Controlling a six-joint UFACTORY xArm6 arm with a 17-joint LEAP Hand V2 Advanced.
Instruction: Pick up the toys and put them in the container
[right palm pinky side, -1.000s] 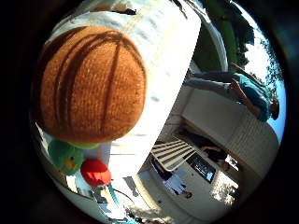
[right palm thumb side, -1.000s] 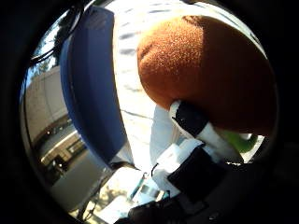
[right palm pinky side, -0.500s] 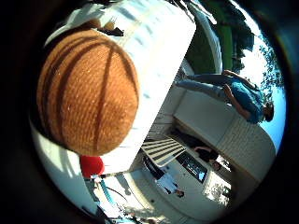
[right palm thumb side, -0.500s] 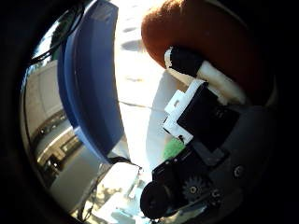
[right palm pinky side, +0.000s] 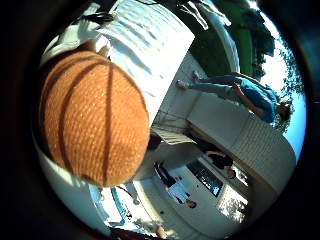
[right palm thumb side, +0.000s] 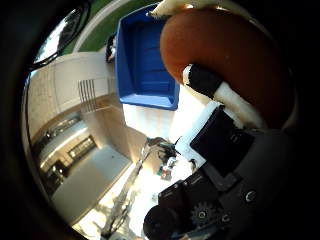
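An orange plush toy (right palm pinky side: 92, 115) with dark shadow lines fills much of the little finger side palm view, close to the palm and above the white table (right palm pinky side: 160, 50). In the thumb side palm view the same toy (right palm thumb side: 225, 55) sits against my hand (right palm thumb side: 225, 150), whose white and black fingers (right palm thumb side: 205, 82) curl round it. A blue container (right palm thumb side: 145, 65) stands on the white table beside the toy in that view.
The white table's edge (right palm pinky side: 190, 70) drops to a paved yard with low walls (right palm pinky side: 250, 140) and a building (right palm thumb side: 70, 150) beyond. A person (right palm pinky side: 245, 95) stands off the table, away from the task's things.
The hand has risen and turned with the orange toy. The green and red toys have gone out of the little finger side view. The blue container now shows whole and farther off.
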